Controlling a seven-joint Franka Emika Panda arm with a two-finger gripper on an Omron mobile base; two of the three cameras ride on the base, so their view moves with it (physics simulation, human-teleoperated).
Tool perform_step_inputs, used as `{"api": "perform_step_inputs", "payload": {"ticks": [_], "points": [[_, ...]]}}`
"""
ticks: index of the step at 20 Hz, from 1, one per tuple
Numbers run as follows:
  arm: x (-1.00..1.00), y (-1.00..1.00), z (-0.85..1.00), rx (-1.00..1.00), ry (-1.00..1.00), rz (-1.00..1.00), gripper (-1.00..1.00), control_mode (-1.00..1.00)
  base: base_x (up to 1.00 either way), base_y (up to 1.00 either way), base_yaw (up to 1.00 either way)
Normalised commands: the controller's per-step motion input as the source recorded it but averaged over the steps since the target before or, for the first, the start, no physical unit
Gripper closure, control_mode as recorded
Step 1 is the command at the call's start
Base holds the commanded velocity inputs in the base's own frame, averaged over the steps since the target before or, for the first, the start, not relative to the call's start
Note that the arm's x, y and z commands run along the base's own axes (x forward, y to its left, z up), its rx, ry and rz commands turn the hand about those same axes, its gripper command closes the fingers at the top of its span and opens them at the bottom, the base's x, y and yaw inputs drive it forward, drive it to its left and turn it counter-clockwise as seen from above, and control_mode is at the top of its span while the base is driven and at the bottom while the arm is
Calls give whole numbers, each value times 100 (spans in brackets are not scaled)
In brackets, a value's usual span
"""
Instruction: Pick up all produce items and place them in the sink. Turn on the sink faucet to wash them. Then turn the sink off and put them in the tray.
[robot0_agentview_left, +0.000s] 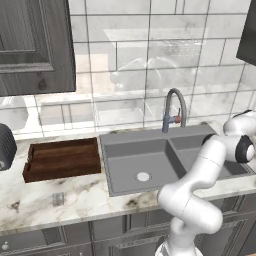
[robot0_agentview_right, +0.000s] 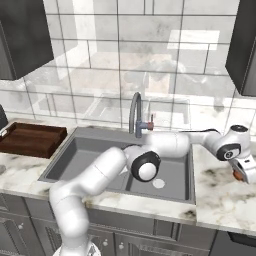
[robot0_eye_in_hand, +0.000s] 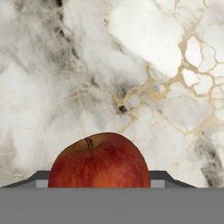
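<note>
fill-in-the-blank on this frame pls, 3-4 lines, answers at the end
1. The red fruit lies on the ____ countertop, between the jaws.
2. The gripper is to the ____ of the sink in the right base view.
3. The wooden tray lies on the sink's ____ side in the left base view.
4. The faucet rises behind the sink, and its handle is marked ____.

Missing words: marble; right; left; red

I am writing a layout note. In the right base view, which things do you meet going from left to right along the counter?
Wooden tray → sink → faucet → pincer over the red fruit at the right edge.
</note>
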Motion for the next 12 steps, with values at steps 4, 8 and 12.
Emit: {"api": "perform_step_inputs", "payload": {"ticks": [4,8,12], "points": [[-39,47,26,0,-6,-1,100,-100,0,0,0],[-25,56,37,-1,-3,-3,100,-100,0,0,0],[-12,75,27,-2,-2,0,100,-100,0,0,0]]}}
